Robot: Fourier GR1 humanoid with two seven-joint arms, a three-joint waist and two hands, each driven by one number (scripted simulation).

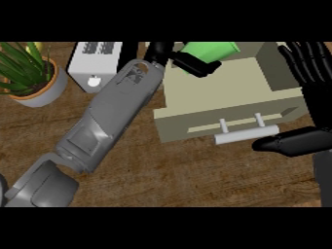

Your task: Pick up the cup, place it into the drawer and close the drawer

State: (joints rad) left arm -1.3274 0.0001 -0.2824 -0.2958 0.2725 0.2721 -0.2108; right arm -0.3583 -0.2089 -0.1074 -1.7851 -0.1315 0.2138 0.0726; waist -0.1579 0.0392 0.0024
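Holding the bright green cup (210,50) in curled fingers, the left hand (186,61) hovers over the far beige open drawer (226,97); releasing off-centre could tip it. Right hand (319,97) rests spread.

plant (26,73) far left, toaster (95,61) beside it — cup (210,50) over the drawer (230,102) at right.
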